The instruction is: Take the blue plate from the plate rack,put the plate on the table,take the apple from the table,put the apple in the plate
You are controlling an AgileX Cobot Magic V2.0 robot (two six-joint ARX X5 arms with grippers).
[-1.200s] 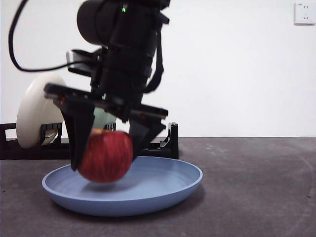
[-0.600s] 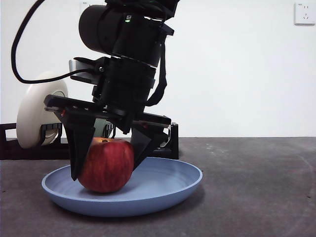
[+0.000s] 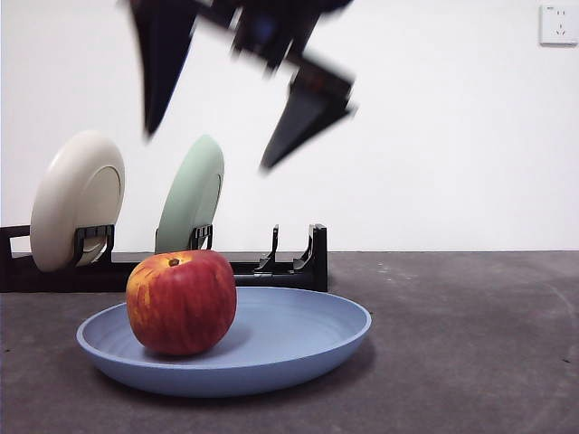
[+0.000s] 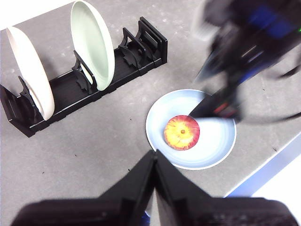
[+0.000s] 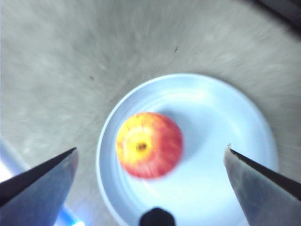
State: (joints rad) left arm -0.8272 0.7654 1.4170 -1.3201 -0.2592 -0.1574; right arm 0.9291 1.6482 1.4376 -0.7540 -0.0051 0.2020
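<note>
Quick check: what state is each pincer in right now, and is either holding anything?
Left pincer: shut, holding nothing, away from the apple.
Right pincer: open, empty, above the apple in the blue plate.

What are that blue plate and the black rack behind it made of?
Blue plate: matte, no glare, faint rings, so likely plastic or unglazed ceramic. Rack: dull black with moulded-looking slots, probably plastic; the pictures cannot confirm either.

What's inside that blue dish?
Only the apple, resting stem-up toward one side of the plate. The open right pincer hangs above it. The spot beneath the apple is hidden.
</note>
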